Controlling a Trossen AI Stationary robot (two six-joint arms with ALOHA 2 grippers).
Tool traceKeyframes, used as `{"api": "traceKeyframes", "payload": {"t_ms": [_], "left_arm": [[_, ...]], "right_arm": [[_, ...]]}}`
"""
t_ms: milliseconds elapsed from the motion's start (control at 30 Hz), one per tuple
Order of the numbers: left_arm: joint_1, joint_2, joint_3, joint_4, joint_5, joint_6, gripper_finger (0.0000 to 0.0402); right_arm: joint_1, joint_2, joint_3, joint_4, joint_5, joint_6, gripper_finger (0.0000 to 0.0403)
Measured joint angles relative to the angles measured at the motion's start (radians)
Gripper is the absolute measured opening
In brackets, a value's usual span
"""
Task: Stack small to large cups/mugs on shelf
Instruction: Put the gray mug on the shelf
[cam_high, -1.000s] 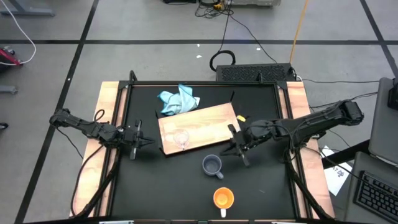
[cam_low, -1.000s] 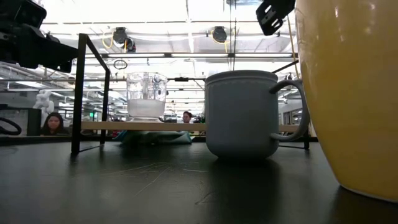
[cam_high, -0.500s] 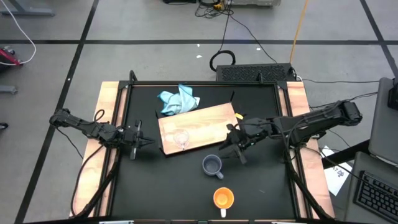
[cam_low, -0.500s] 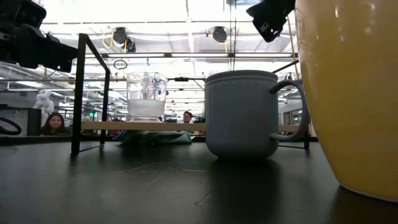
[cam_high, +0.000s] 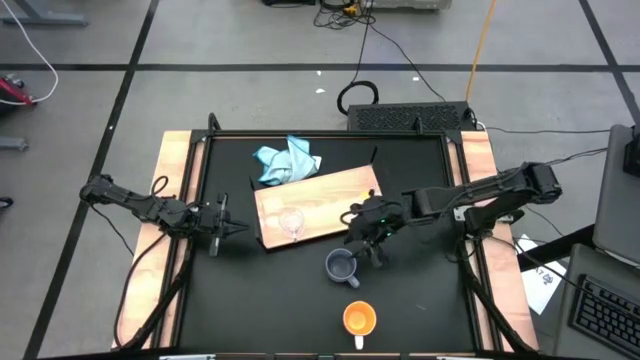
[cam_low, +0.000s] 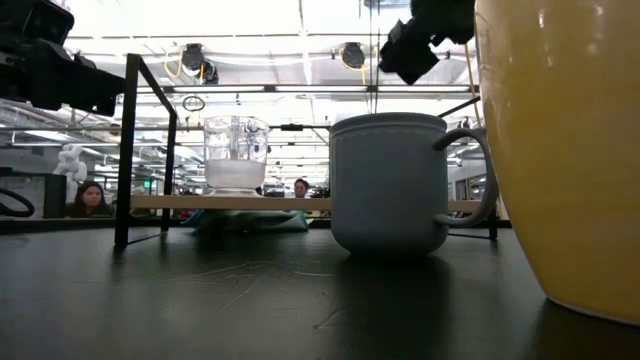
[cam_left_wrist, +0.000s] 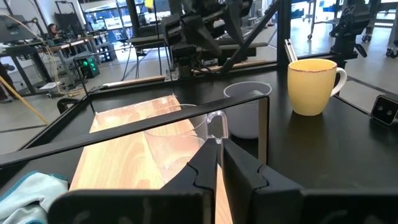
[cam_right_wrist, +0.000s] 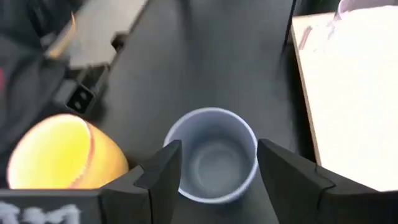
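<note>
The grey-blue mug (cam_right_wrist: 211, 154) is seen directly below the right gripper (cam_right_wrist: 217, 163), whose jaws are spread wide around nothing

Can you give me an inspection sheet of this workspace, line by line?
Surface: black table with wooden side edges.
Job's things: glass cup stands on the shelf; grey mug and orange mug stand on the table, off the shelf.
Clutter: blue cloth at the shelf's far edge.
Claws: right claw open, above the grey mug, fingers either side of its rim, not gripping; left claw shut, holding nothing, waiting left of the shelf.
Cables: several on the floor behind the table.
Surroundings: workshop with racks and other benches; people in the background.
</note>
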Motion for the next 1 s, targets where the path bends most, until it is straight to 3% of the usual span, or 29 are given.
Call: {"api": "traceKeyframes", "payload": {"t_ms": [367, 1000], "left_arm": [[0.000, 0.000, 0.000, 0.000, 0.000, -0.001, 0.0026], [0.000, 0.000, 0.000, 0.000, 0.000, 0.002, 0.0026]], "right_arm": [[-0.011, 0.154, 0.146, -0.091, 0.006, -0.139, 0.0199], [-0.022, 0.257, 0.154, -0.118, 0.005, -0.163, 0.0199]]}}
